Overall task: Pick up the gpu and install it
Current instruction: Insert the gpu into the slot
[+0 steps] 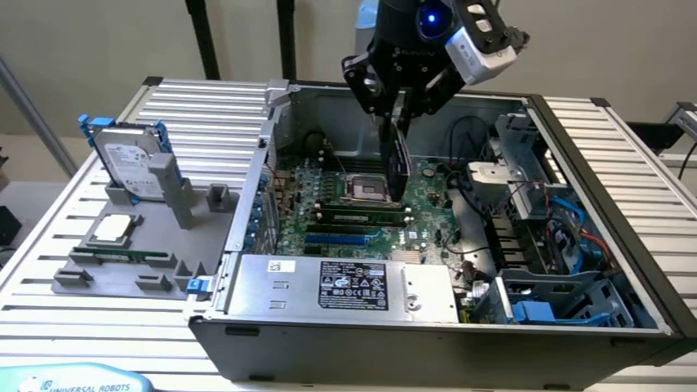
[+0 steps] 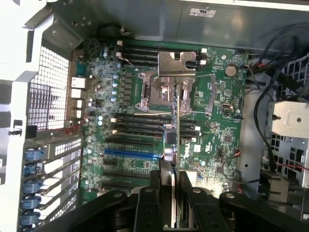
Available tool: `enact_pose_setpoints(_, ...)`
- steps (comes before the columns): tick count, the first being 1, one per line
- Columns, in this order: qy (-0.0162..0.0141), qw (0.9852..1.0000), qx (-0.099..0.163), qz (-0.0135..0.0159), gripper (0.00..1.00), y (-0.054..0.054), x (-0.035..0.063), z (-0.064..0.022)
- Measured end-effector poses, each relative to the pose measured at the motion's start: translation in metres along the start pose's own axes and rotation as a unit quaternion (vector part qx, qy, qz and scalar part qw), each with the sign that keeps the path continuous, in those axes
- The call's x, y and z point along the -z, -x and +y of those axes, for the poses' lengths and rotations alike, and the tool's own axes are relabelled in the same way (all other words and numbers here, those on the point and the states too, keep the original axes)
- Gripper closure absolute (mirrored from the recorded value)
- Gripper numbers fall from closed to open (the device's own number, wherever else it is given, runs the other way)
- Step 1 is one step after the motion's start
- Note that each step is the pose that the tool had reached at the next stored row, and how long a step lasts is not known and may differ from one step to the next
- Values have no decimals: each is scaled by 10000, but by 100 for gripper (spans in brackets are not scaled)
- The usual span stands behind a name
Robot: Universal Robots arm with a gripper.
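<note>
Power supply (image 1: 338, 286) sits at the near edge of the open case (image 1: 436, 347). Beyond it, the gpu (image 1: 399, 163) hangs edge-down over the motherboard (image 1: 316, 192), not yet seated, jaws closed on its upper edge, apparently holding it vertical to meet a slot.

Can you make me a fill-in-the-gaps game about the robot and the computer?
1. The gripper holds the gpu over the green ____.
2. The hard drive has rails coloured ____.
3. The hard drive stands ____ the case, not in it.

Missing words: motherboard; blue; outside.
</note>
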State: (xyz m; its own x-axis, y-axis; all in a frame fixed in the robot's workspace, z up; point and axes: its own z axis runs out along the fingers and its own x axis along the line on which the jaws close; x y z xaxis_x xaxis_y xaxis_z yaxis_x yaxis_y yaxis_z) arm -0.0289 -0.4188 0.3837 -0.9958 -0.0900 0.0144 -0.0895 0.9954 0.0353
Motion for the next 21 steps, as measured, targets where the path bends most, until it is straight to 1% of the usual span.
enact_pose_setpoints(2,-2,9998,179,6,73,0,-6,0)
enact_pose_setpoints(5,-6,9990,449,12,73,0,-15,-1)
enact_pose_setpoints(8,-10,9974,724,15,73,1,-29,-1)
enact_pose_setpoints(10,-12,9959,903,18,73,0,-38,-1)
enact_pose_setpoints(13,-12,9930,1177,25,73,1,-56,-2)
enact_pose_setpoints(15,-11,9908,1355,29,73,1,-68,-2)
enact_pose_setpoints(18,-9,9866,1630,37,73,1,-87,-3)
enact_pose_setpoints(21,-7,9819,1896,45,73,2,-106,-4)
